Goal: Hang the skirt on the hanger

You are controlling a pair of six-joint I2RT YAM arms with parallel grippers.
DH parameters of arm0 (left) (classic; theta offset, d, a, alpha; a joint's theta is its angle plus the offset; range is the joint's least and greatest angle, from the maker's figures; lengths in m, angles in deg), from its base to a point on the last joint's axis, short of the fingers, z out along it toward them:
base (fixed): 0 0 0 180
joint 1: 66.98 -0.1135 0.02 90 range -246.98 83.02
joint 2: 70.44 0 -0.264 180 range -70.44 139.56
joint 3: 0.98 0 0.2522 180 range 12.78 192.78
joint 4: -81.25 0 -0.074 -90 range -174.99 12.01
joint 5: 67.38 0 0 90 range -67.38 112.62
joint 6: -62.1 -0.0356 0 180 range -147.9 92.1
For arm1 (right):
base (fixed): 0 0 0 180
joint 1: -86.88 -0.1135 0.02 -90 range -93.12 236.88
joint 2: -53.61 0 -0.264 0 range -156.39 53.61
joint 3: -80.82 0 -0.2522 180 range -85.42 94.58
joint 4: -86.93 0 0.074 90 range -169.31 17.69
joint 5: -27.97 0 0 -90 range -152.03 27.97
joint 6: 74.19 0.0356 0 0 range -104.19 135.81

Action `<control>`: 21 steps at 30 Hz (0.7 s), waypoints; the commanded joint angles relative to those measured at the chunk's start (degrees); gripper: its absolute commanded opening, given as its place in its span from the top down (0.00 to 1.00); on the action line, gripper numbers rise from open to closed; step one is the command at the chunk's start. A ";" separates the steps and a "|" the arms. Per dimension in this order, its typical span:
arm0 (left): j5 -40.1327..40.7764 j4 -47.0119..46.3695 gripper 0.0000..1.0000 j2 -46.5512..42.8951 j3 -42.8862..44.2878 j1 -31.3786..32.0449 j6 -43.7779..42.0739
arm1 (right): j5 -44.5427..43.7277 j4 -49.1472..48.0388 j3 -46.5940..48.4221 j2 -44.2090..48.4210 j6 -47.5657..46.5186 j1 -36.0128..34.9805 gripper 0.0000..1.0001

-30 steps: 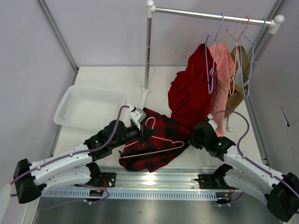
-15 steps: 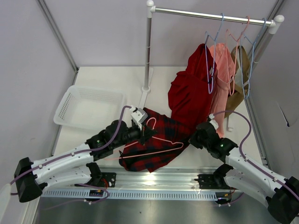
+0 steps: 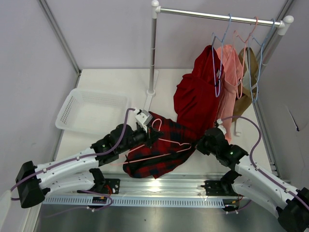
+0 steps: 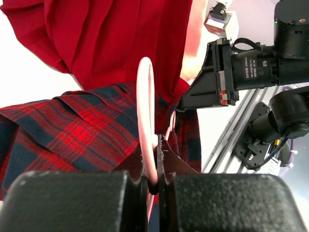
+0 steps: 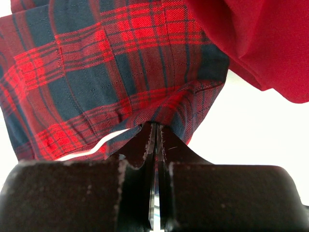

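Note:
The red-and-black plaid skirt (image 3: 154,152) lies crumpled on the table between my arms. The pale-pink hanger (image 3: 166,147) lies across it, hook toward my left gripper (image 3: 150,134). In the left wrist view my left gripper (image 4: 153,166) is shut on the hanger's hook loop (image 4: 145,106), with the skirt (image 4: 63,135) beneath. My right gripper (image 3: 199,143) is at the skirt's right edge. In the right wrist view it (image 5: 155,131) is shut on the skirt's hem (image 5: 106,72), and a pale strip of hanger wire (image 5: 91,149) shows under the fabric.
A plain red garment (image 3: 198,96), a salmon-pink one (image 3: 231,72) and an olive one (image 3: 247,92) hang on blue and pink hangers from the rack bar (image 3: 217,17), the red one draping onto the skirt. The rack pole (image 3: 153,53) stands behind. A white basket (image 3: 91,111) sits at the left.
The right arm has barely moved while still holding the skirt's edge. The left gripper and the hanger have barely moved.

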 commanded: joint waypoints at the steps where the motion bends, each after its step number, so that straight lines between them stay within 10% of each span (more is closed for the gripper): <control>1: 1.25 -4.92 1.00 -0.02 -0.09 0.27 1.40 | 0.29 0.50 0.02 1.14 0.36 0.32 1.00; 21: 1.16 -12.21 1.00 -1.77 -4.13 0.36 5.44 | 0.29 2.08 0.89 3.07 0.18 0.32 1.00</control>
